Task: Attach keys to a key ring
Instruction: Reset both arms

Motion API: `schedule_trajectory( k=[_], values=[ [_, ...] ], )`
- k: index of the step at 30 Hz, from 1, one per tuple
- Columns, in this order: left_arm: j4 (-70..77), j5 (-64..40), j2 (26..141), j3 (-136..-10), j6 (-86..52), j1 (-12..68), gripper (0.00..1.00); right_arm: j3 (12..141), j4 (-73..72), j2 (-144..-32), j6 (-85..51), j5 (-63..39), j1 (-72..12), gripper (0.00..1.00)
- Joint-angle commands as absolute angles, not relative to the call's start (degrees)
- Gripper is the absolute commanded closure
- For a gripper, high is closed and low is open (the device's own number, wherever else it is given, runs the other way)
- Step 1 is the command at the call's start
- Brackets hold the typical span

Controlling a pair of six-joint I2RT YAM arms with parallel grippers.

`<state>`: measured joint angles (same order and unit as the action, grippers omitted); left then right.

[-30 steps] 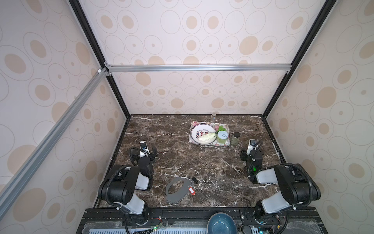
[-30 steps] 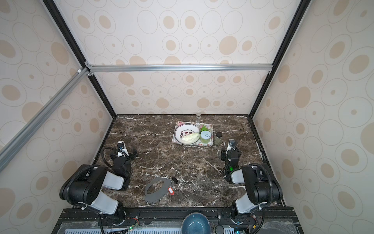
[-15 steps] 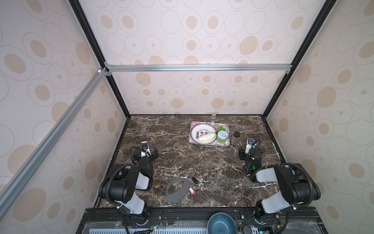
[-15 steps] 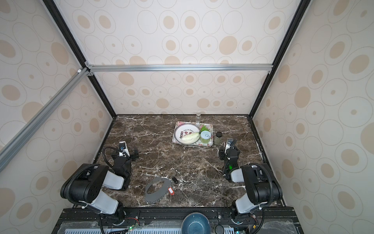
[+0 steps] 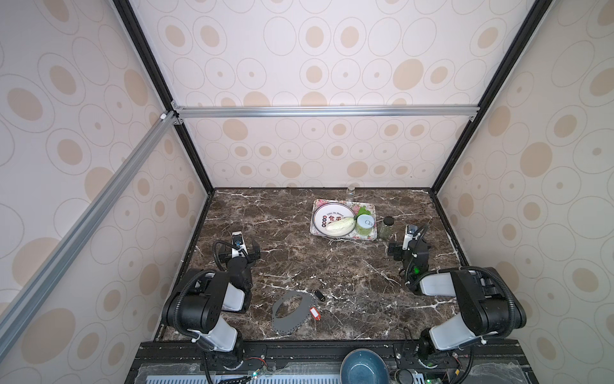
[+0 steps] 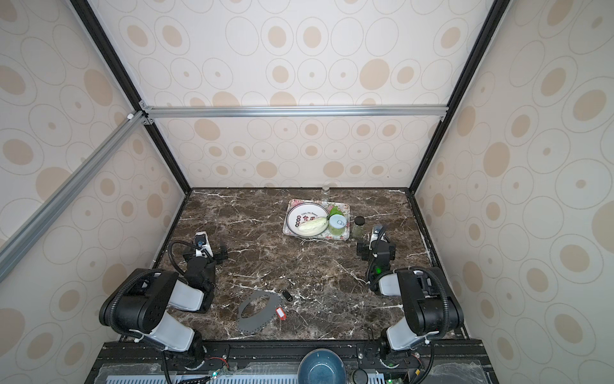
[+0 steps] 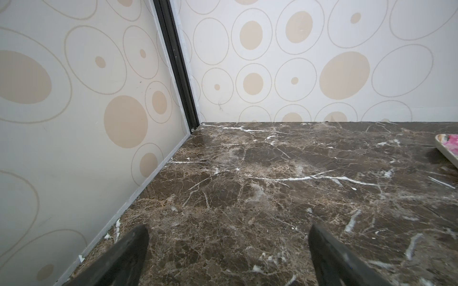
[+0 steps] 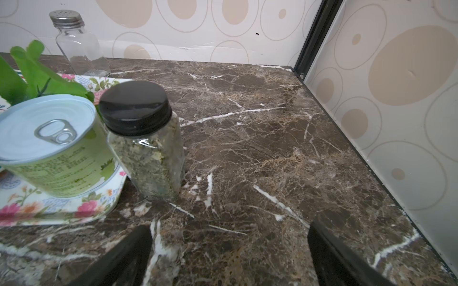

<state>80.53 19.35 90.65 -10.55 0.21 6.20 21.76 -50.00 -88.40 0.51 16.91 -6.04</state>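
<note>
The key ring (image 5: pixel 288 327) (image 6: pixel 254 326), a flat grey crescent plate, lies on the marble near the front edge in both top views. Of the keys, the red tag (image 5: pixel 315 313) (image 6: pixel 281 313) rests at the plate's right rim. The black fob (image 5: pixel 319 295) (image 6: pixel 286 295) lies just behind it. My left gripper (image 5: pixel 239 254) (image 6: pixel 206 254) (image 7: pixel 228 232) hovers open over bare marble by the left wall. Far to the right, beside a spice jar, my right gripper (image 5: pixel 409 249) (image 6: pixel 375 251) (image 8: pixel 229 232) is open. Both are empty and well away from the keys.
A floral tray (image 5: pixel 372 236) at the back holds a plate, a cabbage and a green can (image 8: pixel 49 148). A black-lidded spice jar (image 8: pixel 146 148) stands beside it, with a glass shaker (image 8: pixel 76 42) behind. A blue bowl (image 5: pixel 363 367) sits beyond the front edge.
My right gripper's jaws have spread wider and it has edged slightly toward the back. The left arm, the key ring and the keys have not moved.
</note>
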Motion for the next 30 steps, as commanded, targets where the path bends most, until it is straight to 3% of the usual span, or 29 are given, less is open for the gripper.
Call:
schedule_trajectory(
  k=[1,23,30],
  values=[
    [81.68,19.25,90.8,-11.16,-0.62,5.71,0.0,22.58,-49.57,-88.58,0.57,17.14,-6.09,0.0],
    [81.04,19.16,90.79,-11.48,-0.79,5.78,0.0,22.76,-49.31,-88.6,0.6,17.04,-6.07,0.0],
    [81.21,19.07,90.79,-11.43,-0.79,5.64,0.0,23.68,-47.02,-88.55,-0.23,12.52,-4.11,0.0]
  ],
)
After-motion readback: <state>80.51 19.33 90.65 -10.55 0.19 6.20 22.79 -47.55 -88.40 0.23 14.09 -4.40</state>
